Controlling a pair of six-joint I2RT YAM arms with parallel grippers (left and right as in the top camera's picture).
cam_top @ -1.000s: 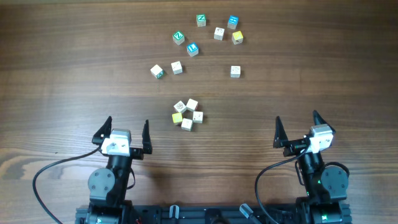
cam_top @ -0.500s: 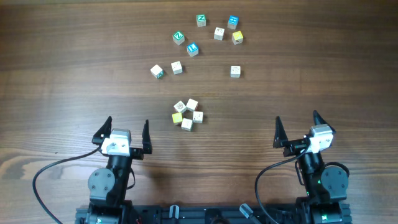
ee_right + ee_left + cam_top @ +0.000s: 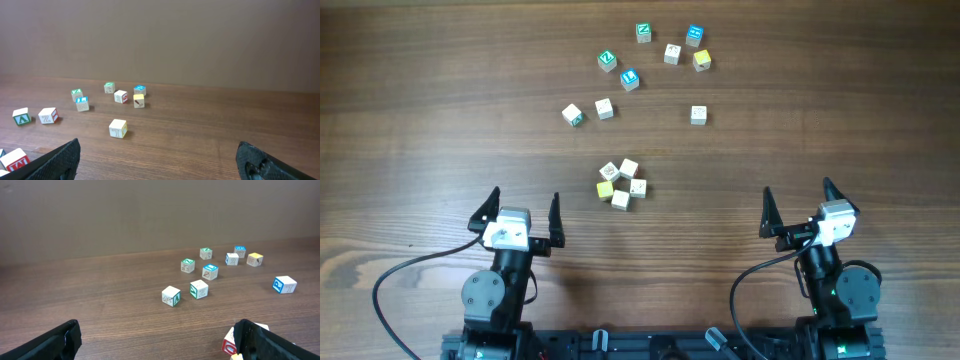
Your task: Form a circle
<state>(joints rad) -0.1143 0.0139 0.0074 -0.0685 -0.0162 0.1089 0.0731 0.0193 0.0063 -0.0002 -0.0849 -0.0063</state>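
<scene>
**Both arms parked, ring looks formed**

Nearest the base: left gripper (image 3: 525, 197) and right gripper (image 3: 797, 190) sit at the near edge of the table (image 3: 420, 120). Both are released, jaws spread wide, nothing between them. Both wrist views confirm this: the fingers frame bare wood and neither touches a cube. The two are well apart, left and right of the work.

Just past them, between the two and somewhat closer to the left gripper, is the circle (image 3: 623, 185). It is five tiny cubes packed tight, four with cream-white tops and one yellow on its left side. The cubes touch or nearly touch, each turned a bit differently. The hole in the middle is very small, so it reads as a tight rosette more than an open ring. In the left wrist view only a piece of it shows low right, behind a finger. In the right wrist view a red-lettered cube and parts of two others at the low left corner belong to it.

Farther out are the loose cubes (image 3: 605, 108), scattered well apart from the circle. A near row of three, then a far bunch with green, blue and one yellow face. None touch the ring.

Step, as I judge it: placing is finished or close to it, arms idle. If the ring is accepted, no move is needed. If it needs rounding, the next move is a light nudge on one cube, with a jaw tip low and slow. A hard push risks breaking up the whole cluster.
</scene>
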